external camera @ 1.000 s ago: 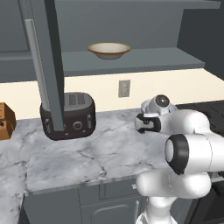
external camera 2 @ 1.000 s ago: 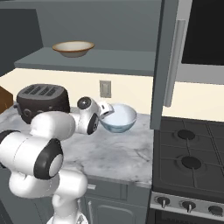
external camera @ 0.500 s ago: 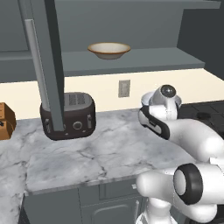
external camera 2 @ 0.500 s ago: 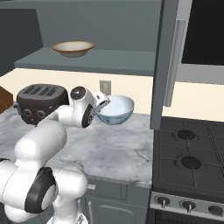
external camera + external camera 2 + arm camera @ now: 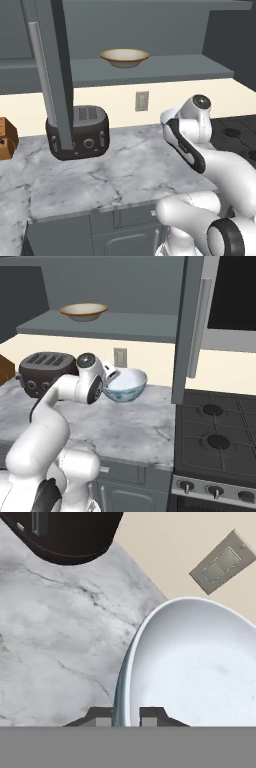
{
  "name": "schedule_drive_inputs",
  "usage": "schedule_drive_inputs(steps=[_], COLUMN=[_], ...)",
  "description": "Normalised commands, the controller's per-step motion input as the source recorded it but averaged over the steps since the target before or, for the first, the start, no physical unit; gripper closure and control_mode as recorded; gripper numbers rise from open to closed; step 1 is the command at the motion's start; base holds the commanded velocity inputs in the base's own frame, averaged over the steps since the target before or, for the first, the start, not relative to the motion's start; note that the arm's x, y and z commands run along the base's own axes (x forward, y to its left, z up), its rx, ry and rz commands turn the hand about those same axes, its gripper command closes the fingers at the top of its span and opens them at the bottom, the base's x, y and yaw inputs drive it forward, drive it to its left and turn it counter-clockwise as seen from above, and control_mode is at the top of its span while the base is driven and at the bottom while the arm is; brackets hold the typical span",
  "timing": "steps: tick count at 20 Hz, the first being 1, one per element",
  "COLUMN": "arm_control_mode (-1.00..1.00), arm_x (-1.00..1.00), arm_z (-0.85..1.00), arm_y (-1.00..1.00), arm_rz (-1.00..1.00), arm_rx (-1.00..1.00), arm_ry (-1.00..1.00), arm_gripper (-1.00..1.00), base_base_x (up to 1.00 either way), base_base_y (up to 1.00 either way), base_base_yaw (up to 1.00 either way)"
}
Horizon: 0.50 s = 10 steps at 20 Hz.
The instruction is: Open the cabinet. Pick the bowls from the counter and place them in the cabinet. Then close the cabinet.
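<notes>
My gripper (image 5: pixel 125 717) is shut on the rim of the white bowl with blue pattern (image 5: pixel 200 672), one finger inside the rim and one outside. In the right base view this bowl (image 5: pixel 125 385) hangs slightly tilted just over the marble counter (image 5: pixel 115 426), below the wall outlet, with the gripper (image 5: pixel 111 378) at its left rim. The cream bowl with a tan rim (image 5: pixel 83 310) (image 5: pixel 125 56) rests on the grey shelf (image 5: pixel 165 67) of the cabinet. The cabinet doors (image 5: pixel 52 75) (image 5: pixel 192 331) stand open. In the left base view my own arm hides the held bowl.
A black toaster (image 5: pixel 77 132) (image 5: pixel 47 371) stands on the counter left of the held bowl. A wall outlet (image 5: pixel 119 357) is just behind it. A black stove (image 5: pixel 215 431) adjoins the counter on the right. A brown box (image 5: pixel 6 139) sits at far left.
The arm has drawn back and risen. The held white bowl has come up a little and shifted slightly left and away from the wall. The cream bowl and the doors have not moved.
</notes>
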Motion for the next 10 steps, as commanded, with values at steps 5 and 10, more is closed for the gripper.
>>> schedule_drive_inputs(steps=[5, 10], arm_control_mode=[-1.00, -1.00], arm_x=[-0.49, -0.58], arm_z=[0.14, 0.23], arm_y=[0.10, 0.05], arm_rz=[0.10, 0.08], arm_rx=[0.00, -0.01], arm_ry=[-0.05, -0.05], arm_gripper=[1.00, 1.00], base_base_x=[0.00, 0.00], base_base_y=[0.00, 0.00], base_base_yaw=[0.00, 0.00])
